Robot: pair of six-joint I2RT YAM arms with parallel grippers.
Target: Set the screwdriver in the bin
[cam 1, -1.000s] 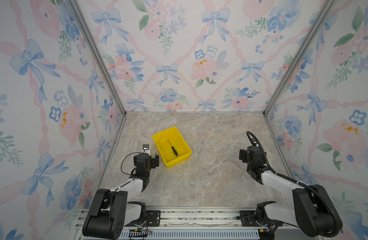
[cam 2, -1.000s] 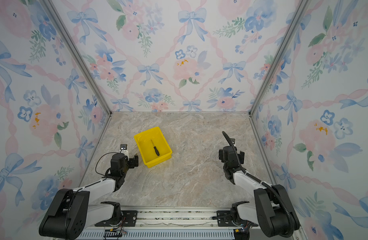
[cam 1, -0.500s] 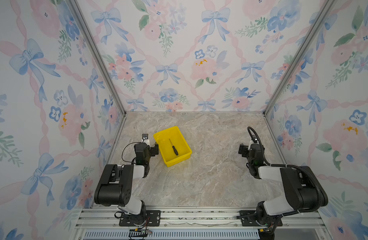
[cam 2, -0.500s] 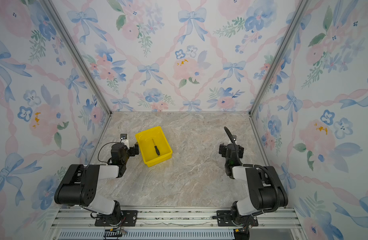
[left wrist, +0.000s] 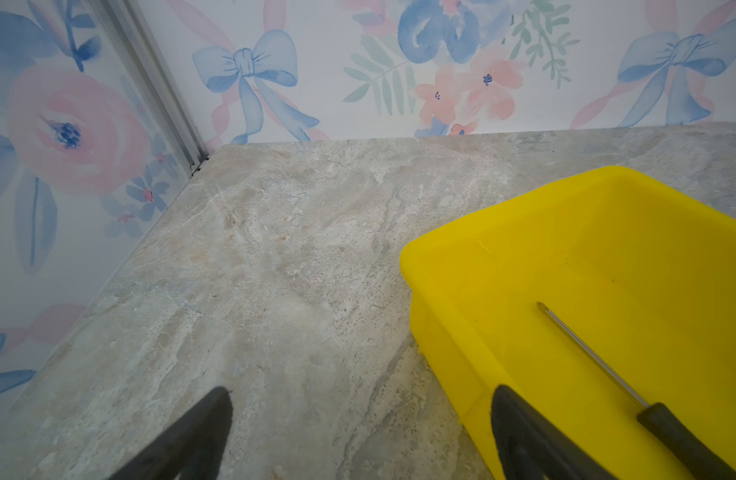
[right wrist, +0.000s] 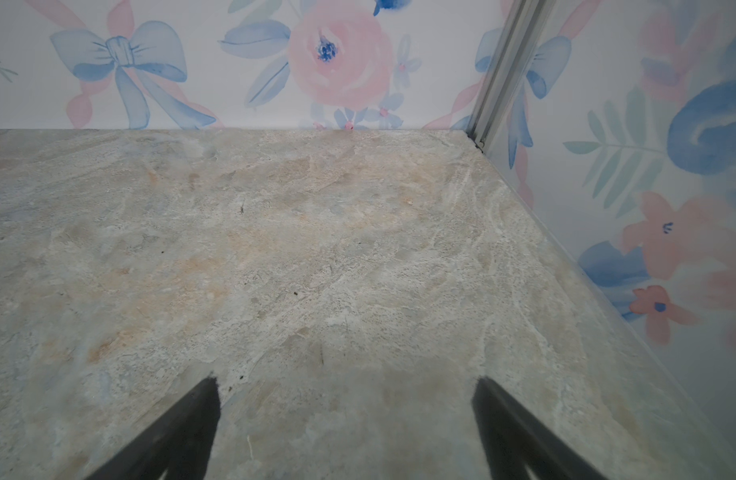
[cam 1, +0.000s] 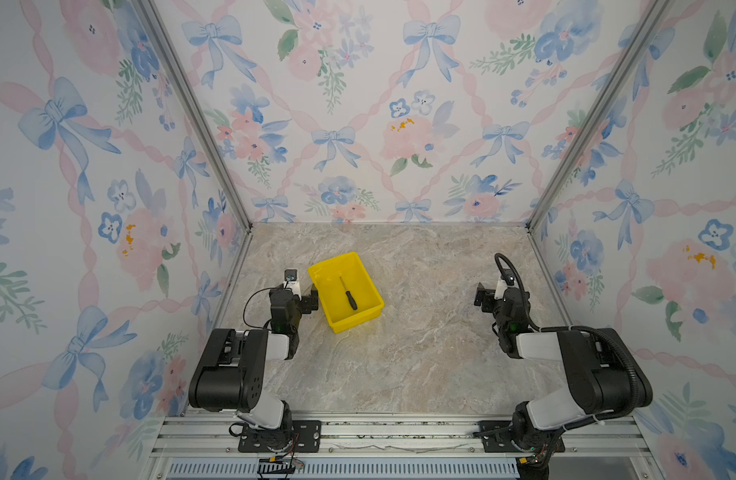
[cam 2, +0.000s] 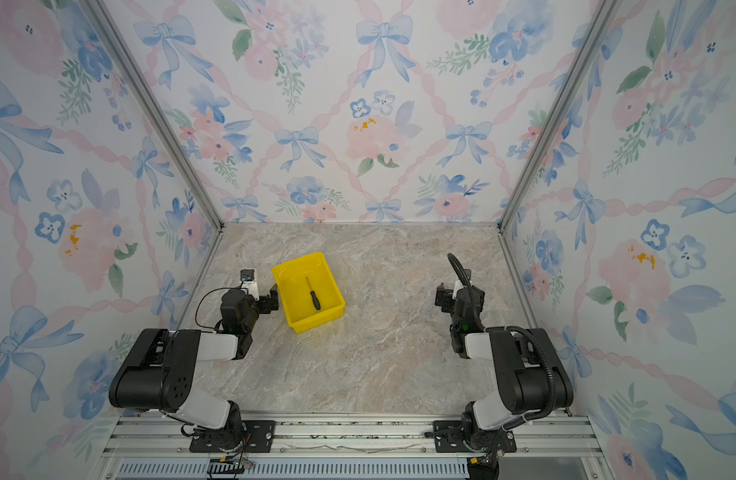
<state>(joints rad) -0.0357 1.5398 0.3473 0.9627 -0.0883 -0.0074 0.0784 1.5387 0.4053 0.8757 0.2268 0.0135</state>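
Screwdriver [cam 1: 348,294] and yellow bin [cam 1: 358,319] lie where they were a second ago, the tool flat on the bin's floor with its handle toward the near wall, left of the table's [right wrist: 316,249] middle. On the left, the left gripper [left wrist: 358,419] has moved up just beside the bin's left wall, jaws wide apart and empty, its arm now folded over its base. On the right, the right gripper [right wrist: 345,399] is likewise spread open over bare table, well apart from the bin, its arm folded back too.

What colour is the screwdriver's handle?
Black. The handle shows best in the left wrist view, inside the bin.
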